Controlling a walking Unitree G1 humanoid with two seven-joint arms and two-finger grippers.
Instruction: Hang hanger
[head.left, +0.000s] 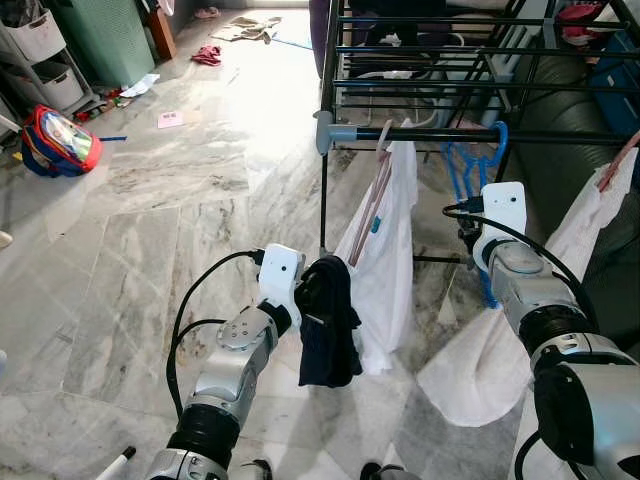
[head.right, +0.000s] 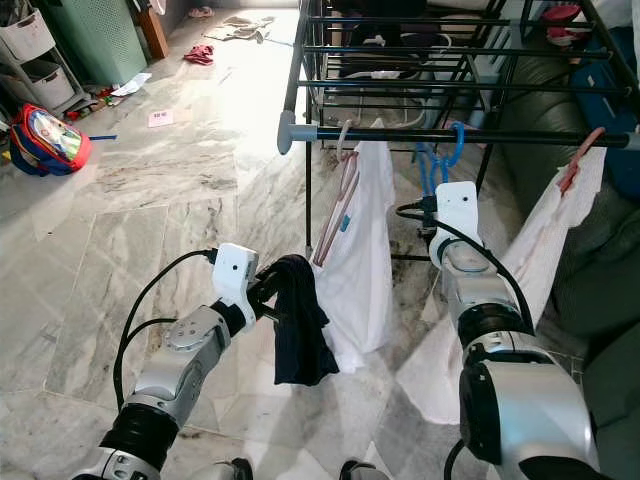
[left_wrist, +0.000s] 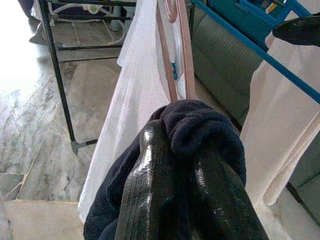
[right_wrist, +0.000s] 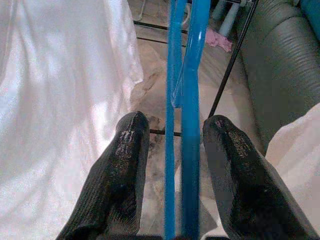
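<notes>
Blue plastic hanger (head.left: 470, 165) is hooked on black drying-rack rail (head.left: 420, 133) | right gripper (right_wrist: 172, 150) jaws parted around it, seemingly releasing | left gripper (left_wrist: 190, 170) jaws clamped on dark navy garment (head.left: 327, 320), kept for later.

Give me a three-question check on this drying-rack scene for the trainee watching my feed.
1. True or false: the blue hanger already hooks over the rack's front bar.
2. What does the left tool hold?
A. pink hanger
B. dark garment
C. white shirt
3. Fill in: the right tool's fingers sit either side of the blue hanger, spread ____.

Key:
1. True.
2. B, the dark garment, bunched over its fingers.
3. Open, not clamped.
</notes>
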